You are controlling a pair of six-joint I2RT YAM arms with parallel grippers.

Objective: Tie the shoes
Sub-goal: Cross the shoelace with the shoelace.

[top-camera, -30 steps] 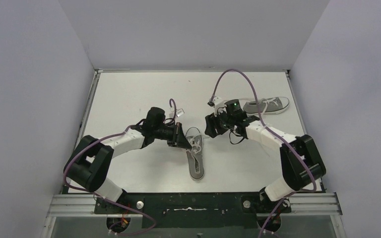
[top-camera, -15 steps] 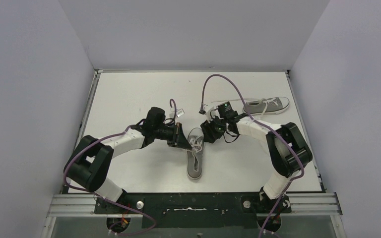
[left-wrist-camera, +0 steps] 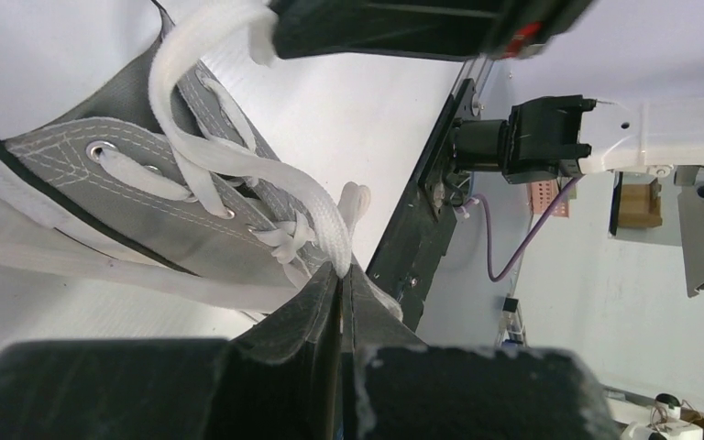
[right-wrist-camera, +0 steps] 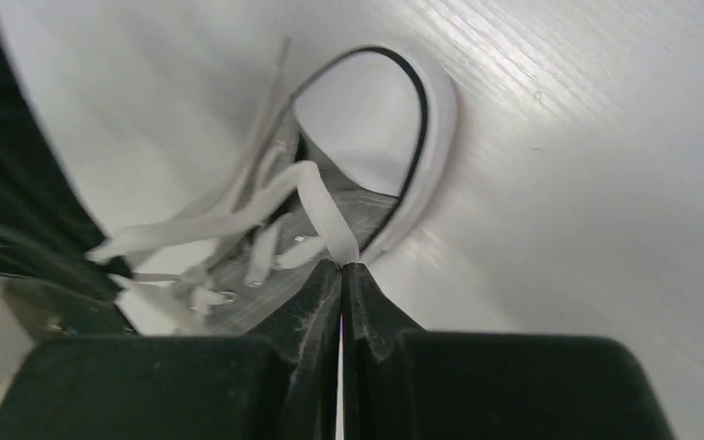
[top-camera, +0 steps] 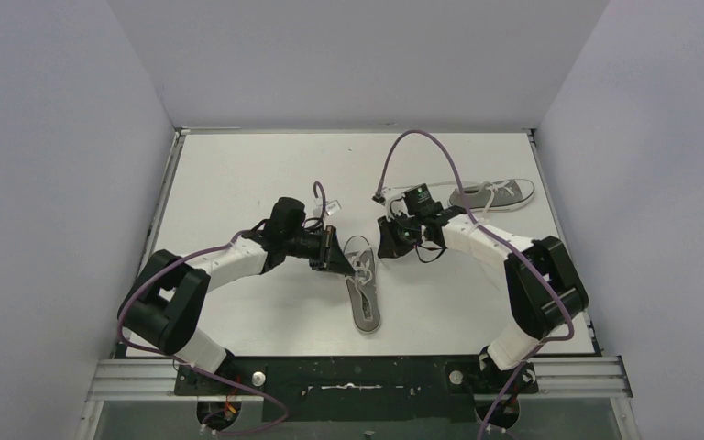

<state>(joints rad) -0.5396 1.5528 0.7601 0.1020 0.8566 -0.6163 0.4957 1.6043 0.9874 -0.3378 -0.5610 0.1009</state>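
Your left gripper (left-wrist-camera: pixel 341 280), jaws pressed together, pinches white flat lace (left-wrist-camera: pixel 312 206) of small grey canvas sneaker (top-camera: pixel 364 298) at table centre. Right gripper (right-wrist-camera: pixel 341 268), at sneaker's 1 o'clock, likewise clamped on second lace strand (right-wrist-camera: pixel 323 209). Risk if you pull apart hard: thin tips lose strands, or light sneaker drags. Other grey sneaker (top-camera: pixel 493 194) lies at 2 o'clock.

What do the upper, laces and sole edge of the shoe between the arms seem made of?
The upper looks like matte grey canvas: stitching and weave show. The laces seem flat white woven fabric, bending limply. The sole edge is smooth and white, probably rubber.
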